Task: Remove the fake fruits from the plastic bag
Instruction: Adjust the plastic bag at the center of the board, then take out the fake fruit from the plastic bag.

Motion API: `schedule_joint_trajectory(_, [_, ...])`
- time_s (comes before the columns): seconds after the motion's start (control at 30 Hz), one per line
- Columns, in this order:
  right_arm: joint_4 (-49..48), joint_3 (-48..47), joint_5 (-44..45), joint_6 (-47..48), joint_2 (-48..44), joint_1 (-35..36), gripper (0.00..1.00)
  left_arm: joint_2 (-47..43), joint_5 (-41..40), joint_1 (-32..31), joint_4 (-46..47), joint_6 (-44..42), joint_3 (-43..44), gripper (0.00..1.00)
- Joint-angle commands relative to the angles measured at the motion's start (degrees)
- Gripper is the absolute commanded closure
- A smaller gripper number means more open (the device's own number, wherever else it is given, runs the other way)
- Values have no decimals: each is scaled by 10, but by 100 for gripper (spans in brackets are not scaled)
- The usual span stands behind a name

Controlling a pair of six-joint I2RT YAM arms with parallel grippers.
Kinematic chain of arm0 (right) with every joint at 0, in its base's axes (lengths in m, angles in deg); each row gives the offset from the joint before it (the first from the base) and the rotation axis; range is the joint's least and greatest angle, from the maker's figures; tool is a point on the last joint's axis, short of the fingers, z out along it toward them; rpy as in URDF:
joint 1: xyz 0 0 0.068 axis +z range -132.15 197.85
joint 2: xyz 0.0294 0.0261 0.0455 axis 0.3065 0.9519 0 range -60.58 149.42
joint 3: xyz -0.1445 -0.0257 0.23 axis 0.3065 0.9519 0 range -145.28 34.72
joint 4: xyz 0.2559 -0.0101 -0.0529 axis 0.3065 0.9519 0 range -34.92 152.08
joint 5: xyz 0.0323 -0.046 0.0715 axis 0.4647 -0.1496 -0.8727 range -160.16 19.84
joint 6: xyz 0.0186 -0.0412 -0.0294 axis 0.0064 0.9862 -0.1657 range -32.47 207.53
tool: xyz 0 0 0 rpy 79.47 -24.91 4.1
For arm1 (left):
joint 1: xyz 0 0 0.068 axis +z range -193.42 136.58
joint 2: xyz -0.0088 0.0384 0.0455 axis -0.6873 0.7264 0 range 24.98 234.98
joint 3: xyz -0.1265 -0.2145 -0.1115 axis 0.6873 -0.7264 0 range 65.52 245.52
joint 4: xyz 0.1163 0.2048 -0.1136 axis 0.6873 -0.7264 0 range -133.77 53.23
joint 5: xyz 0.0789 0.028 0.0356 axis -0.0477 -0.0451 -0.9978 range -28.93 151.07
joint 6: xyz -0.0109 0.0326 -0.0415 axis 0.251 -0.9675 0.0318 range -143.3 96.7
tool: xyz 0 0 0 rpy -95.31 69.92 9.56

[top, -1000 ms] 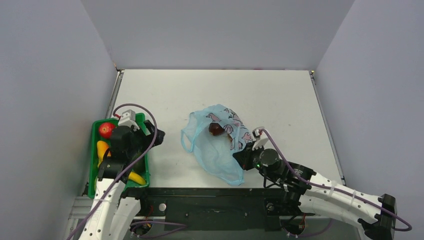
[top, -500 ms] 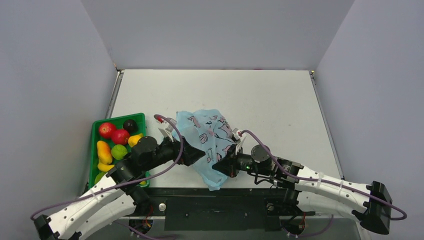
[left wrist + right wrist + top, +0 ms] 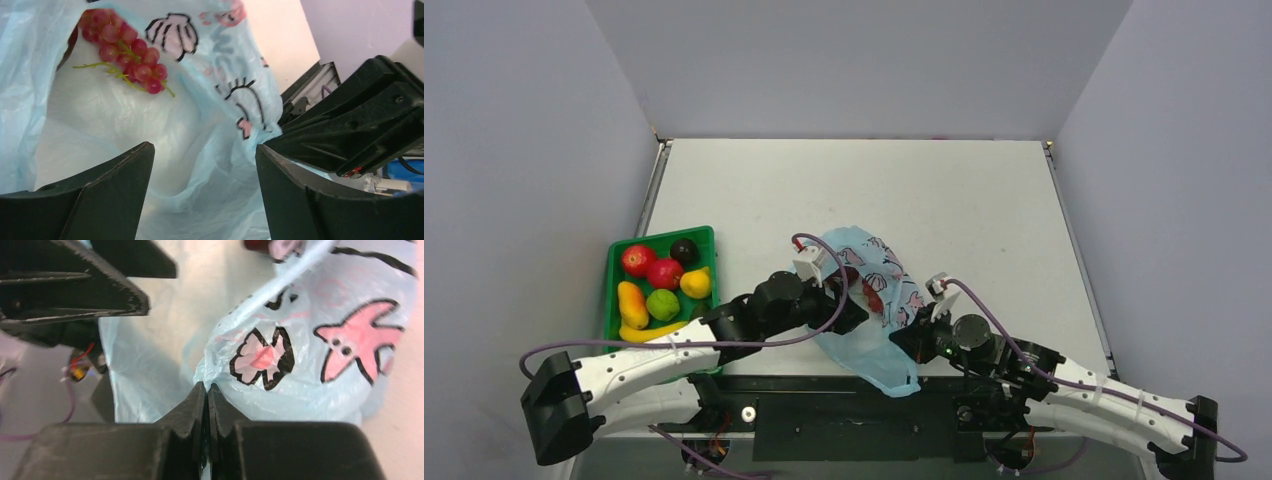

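The light-blue plastic bag point(image 3: 874, 300) lies near the table's front middle, its mouth held open. My right gripper point(image 3: 902, 338) is shut on a fold of the bag's film point(image 3: 220, 365) at its near right edge. My left gripper point(image 3: 852, 312) is open and empty, its fingers point(image 3: 115, 175) inside the bag mouth. A red-purple grape bunch point(image 3: 125, 50) lies inside the bag, ahead of the left fingers and apart from them. It shows as a red patch point(image 3: 871, 293) in the top view. One other fruit, round and dark red-brown, shows partly in the bag.
A green tray point(image 3: 612, 300) stands at the left front edge with several fruits: red apples point(image 3: 637, 259), a dark one point(image 3: 685, 250), yellow point(image 3: 695, 283), green point(image 3: 662, 304) and a banana point(image 3: 649, 330). The two grippers are close together point(image 3: 360, 125).
My left arm has swung from the tray to the bag and now reaches into its mouth. My right gripper has stayed shut on the bag, which has shifted and reopened.
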Motion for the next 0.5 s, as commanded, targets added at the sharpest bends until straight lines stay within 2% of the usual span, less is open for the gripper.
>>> schedule_joint_trajectory(0.0, [107, 13, 143, -42, -49, -14, 100, 64, -29, -3, 57, -9, 23, 29])
schedule_joint_trajectory(0.23, [112, 7, 155, -48, -32, -19, 100, 221, -95, -21, -3, -45, 124, 38])
schedule_joint_trajectory(0.47, [108, 2, 159, -40, -30, -20, 100, 320, -179, -37, 7, -28, 192, 39])
